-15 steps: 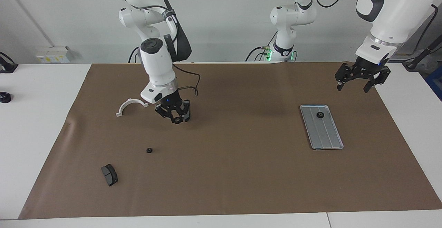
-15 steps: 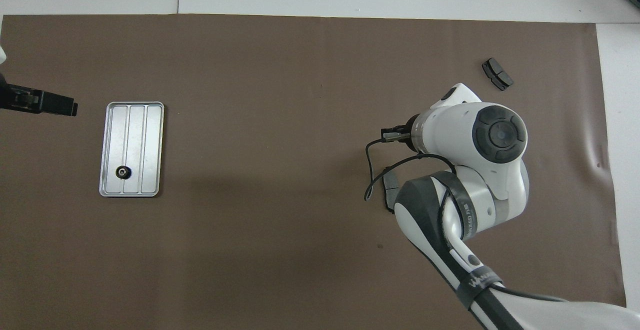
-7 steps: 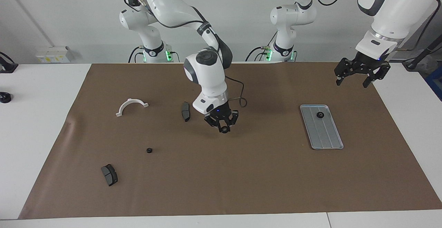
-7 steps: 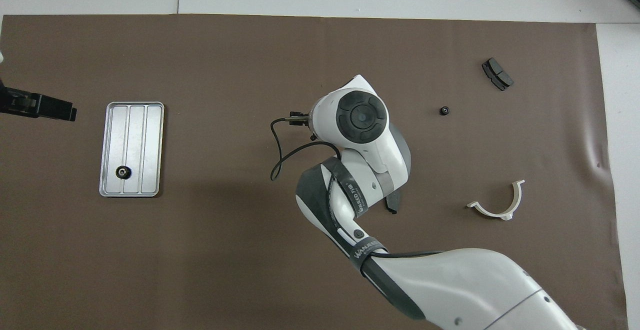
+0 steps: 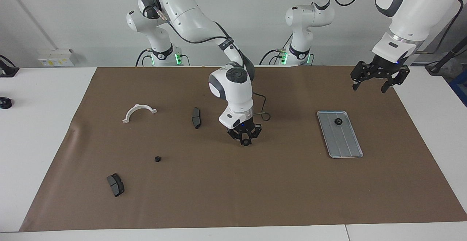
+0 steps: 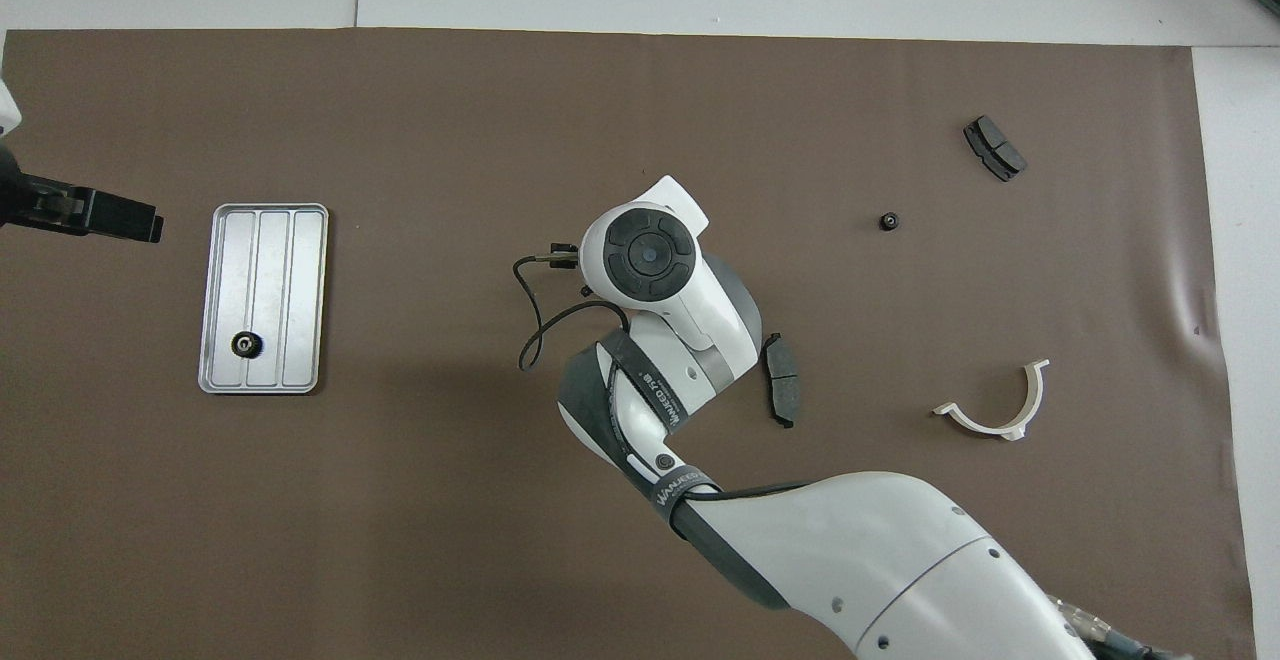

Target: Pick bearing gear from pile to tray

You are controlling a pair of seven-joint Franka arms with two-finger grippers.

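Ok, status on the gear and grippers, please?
Right gripper low over mat middle, gear at its tip. Left gripper open, waiting over mat edge. Second gear in tray. Nothing in the way.

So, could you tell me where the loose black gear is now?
The loose black gear lies on the brown mat toward the right arm's end, between the white half-ring bracket and a brake pad.

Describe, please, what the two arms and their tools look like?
Both arms have glossy white rounded shells with dark grey round joint caps. The right arm wears a black band with white lettering, and a thin black cable loops beside its wrist. The right tool and left tool are black linkage fingers.
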